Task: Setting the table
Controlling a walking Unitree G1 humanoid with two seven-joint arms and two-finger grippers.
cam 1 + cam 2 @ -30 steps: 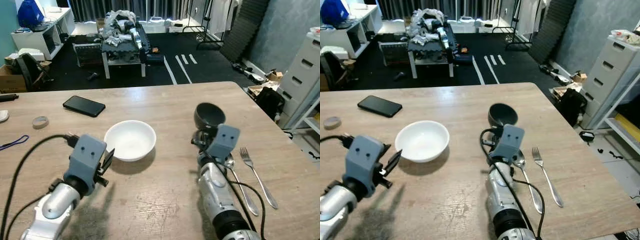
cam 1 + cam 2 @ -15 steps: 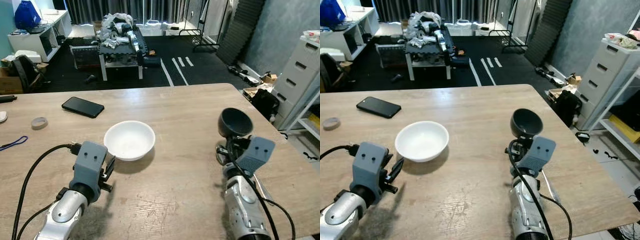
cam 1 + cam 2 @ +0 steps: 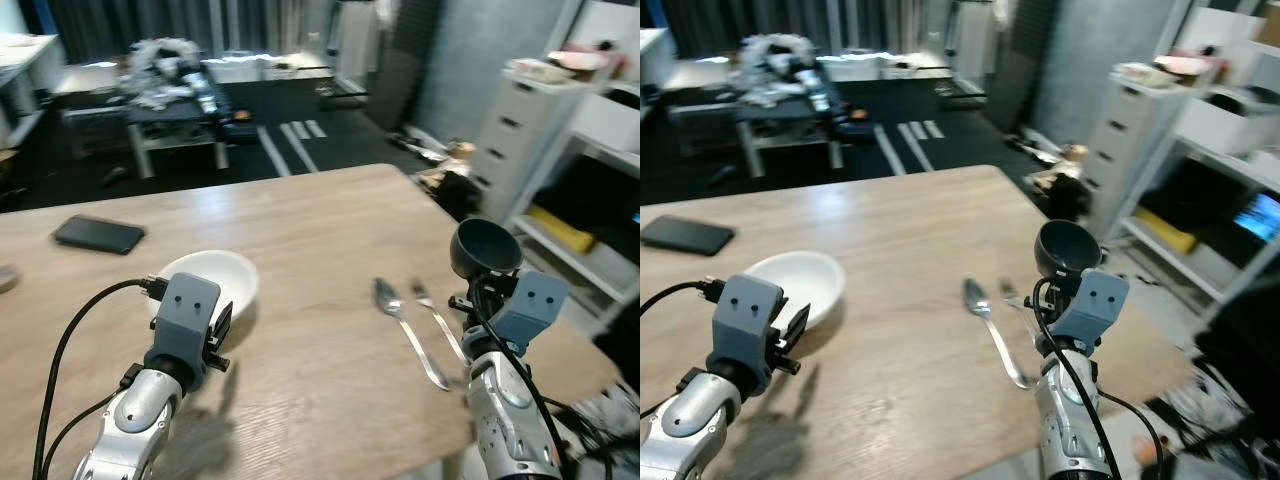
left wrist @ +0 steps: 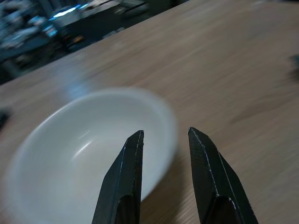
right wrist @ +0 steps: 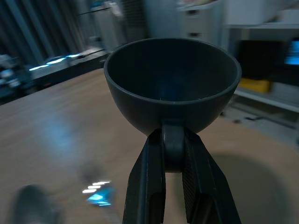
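My right gripper (image 3: pixel 479 287) is shut on the foot of a dark grey bowl (image 3: pixel 485 247) and holds it upright above the wooden table (image 3: pixel 320 215), close to the table's right edge. In the right wrist view the two fingers (image 5: pixel 152 177) pinch the dark bowl (image 5: pixel 173 79) by the foot under its base. A spoon (image 3: pixel 404 318) and a fork (image 3: pixel 437 317) lie side by side just left of that arm. A white bowl (image 3: pixel 212 277) rests on the table at the left. My left gripper (image 4: pixel 166 134) is open at that white bowl's (image 4: pixel 79 154) near rim.
A black phone (image 3: pixel 98 234) lies at the table's far left. Off the right edge stand white drawers (image 3: pixel 512 125) and a shelf unit (image 3: pixel 600 200). Beyond the table, on a dark floor, is a low table (image 3: pixel 170 90) piled with clutter.
The camera has swung right. My right gripper has carried the dark bowl right, past the spoon and fork. The left gripper stays by the white bowl.
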